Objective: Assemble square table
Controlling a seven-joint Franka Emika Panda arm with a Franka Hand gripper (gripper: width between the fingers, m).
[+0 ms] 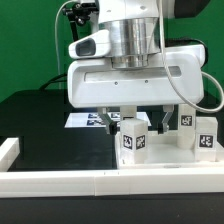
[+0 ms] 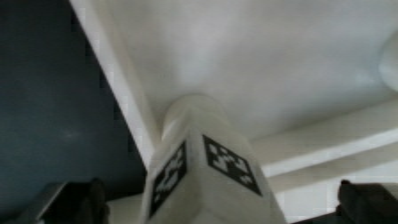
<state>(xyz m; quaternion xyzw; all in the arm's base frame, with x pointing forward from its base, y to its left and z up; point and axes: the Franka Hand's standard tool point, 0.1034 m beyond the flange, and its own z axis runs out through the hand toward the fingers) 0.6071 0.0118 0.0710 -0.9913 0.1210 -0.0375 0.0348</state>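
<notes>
White L-shaped rail [image 1: 60, 182] runs along the front edge, nearest the camera. Behind it, a tagged leg [image 1: 134, 138] stands upright on the square panel [image 1: 150, 160]. Gripper [image 1: 133, 118] sits right above it, fingers spread either side, not gripping. Two more legs [image 1: 206, 140] stand toward the exterior view's right. Marker board [image 1: 85, 120] lies flat further back on the black table [image 1: 35, 125].
</notes>
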